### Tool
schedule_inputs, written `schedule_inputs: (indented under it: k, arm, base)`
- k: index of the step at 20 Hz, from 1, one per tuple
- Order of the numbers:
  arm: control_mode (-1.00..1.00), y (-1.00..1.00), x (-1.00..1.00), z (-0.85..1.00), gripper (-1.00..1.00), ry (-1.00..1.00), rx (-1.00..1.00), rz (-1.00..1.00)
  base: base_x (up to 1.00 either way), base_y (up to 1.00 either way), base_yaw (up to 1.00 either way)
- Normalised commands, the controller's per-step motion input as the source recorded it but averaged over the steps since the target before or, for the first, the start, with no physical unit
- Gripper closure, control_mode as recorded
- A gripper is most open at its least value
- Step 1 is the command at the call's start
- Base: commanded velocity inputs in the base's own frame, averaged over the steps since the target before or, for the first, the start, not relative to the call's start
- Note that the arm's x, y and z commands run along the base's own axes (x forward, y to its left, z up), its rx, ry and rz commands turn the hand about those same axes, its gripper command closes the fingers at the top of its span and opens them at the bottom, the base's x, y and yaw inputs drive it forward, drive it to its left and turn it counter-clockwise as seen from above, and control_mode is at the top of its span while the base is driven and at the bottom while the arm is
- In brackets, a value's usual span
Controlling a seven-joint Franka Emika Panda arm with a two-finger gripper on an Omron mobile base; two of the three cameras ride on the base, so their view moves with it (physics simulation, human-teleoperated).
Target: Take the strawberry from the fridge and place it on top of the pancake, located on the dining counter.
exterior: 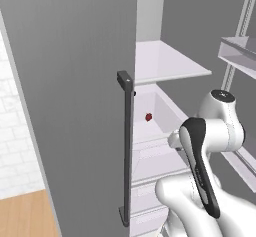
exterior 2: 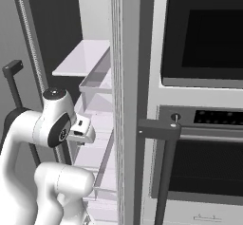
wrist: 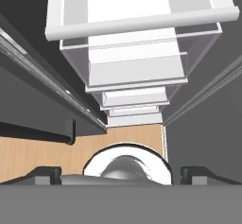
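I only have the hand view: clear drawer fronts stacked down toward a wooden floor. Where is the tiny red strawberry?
Observer: The tiny red strawberry lies in the top clear drawer, just beneath the flat white shelf.
Operator: Are my jaws close to it?
Observer: No. The open two-finger gripper points down in front of the drawers, apart from the berry.
Operator: What's on my right side?
Observer: The right matte grey fridge door stands open, edge-on, with a black built-in oven beyond it.
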Motion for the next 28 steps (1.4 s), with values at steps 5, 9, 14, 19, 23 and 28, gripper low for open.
schedule_inputs:
  k: [5,9,14,19,23,28]
  arm:
    - [-1.00,0.00,0.00,0.00,-1.00,0.00,0.00,0.00]
    - [-1.00,0.00,0.41,0.00,-1.00,-0.14,0.00,0.00]
    - [-1.00,0.02,0.77,-0.04,-1.00,-0.21,0.00,0.00]
    - [-1.00,0.00,0.92,-0.02,-1.00,-0.21,0.00,-0.05]
    - [-1.00,0.00,0.97,0.00,-1.00,0.00,0.13,-0.11]
    - [-1.00,-0.02,0.78,0.00,-1.00,0.06,0.23,-0.07]
  base:
    - [0.00,0.00,0.00]
    - [0.00,0.00,0.00]
    - [0.00,0.00,0.00]
    - [0.00,0.00,0.00]
    - [0.00,0.00,0.00]
    - [0.00,0.00,0.00]
